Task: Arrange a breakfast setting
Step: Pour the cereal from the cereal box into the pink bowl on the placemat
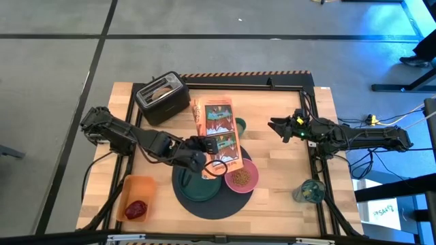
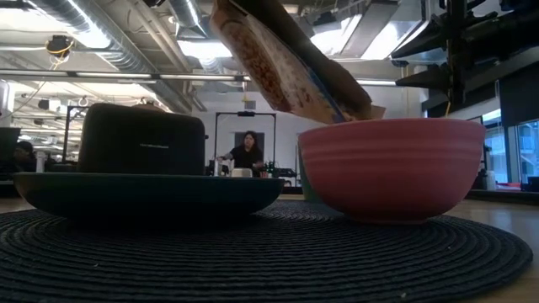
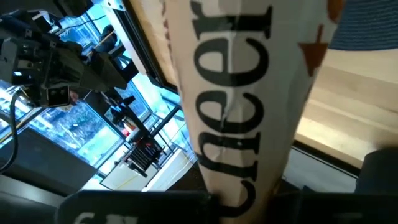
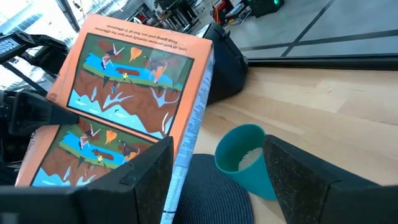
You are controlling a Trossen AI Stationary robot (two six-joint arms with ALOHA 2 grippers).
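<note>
The left hand (image 1: 202, 155) is clamped shut on an orange cereal box (image 1: 219, 133), holding it by the middle of its side over the dark grey round mat (image 1: 182, 194). The box's long axis runs toward the far side of the worktop (image 1: 286, 170), and in the low view it leans with its open mouth above the pink bowl (image 1: 241, 177). The bowl sits just beside the left hand, on the side toward the right arm, on the mat's edge, and already holds brown cereal. That box-mouth-over-bowl line is what the coming move seems to turn on, and the left arm is much the nearer.

The teal plate (image 1: 197, 188) lies directly under the left hand on the mat. The small green cup (image 4: 244, 157) stands just ahead of the right hand (image 1: 283, 127), which hovers with its fingers spread and nothing between them, well apart from the bowl. The dark red fruit (image 1: 135, 209) rests in an orange container (image 1: 129, 187) on the near side of the left arm.

The toaster (image 1: 162, 96) holds something brown in its slot, probably the bagel half. No spoon can be made out. The box hides most of the cup from above.
</note>
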